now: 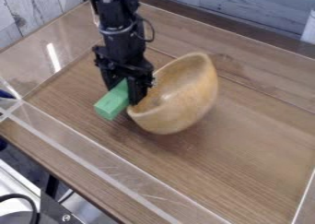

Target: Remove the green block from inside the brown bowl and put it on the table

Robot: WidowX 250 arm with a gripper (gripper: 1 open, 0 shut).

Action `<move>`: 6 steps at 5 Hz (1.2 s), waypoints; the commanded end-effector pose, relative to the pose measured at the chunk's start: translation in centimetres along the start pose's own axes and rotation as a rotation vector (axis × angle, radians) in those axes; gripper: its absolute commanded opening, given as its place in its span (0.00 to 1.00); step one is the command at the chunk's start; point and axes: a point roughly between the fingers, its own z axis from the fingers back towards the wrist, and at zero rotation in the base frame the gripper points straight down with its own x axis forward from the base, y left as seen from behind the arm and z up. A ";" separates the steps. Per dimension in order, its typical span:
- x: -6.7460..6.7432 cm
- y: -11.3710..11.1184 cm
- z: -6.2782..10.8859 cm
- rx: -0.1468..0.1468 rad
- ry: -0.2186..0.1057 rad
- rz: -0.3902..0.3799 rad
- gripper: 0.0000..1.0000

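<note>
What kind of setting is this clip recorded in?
Probably a lab tabletop robot rig: a wood-grain table fenced by low clear acrylic walls, one black arm whose gripper stands beside a tilted brown bowl and a green block.

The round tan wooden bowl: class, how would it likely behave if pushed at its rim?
The round tan wooden bowl looks rigid, with thick walls. It already stands tilted beside the gripper, so its curved underside probably rocks easily. It seems light enough to tip from a nudge.

One camera looked down from a raised front corner, fairly near, across the table (246, 163) toward the plank wall (37, 11).
</note>
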 end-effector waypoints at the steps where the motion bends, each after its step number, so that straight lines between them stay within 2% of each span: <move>1: 0.9 -0.5 0.5 0.013 -0.030 -0.012 0.00; 3: 1.3 -2.1 0.4 0.001 -0.028 -0.037 0.00; 4: 1.7 -1.0 -0.1 0.007 -0.023 -0.019 0.00; 6: 2.3 -3.6 -0.2 -0.006 -0.025 -0.069 0.00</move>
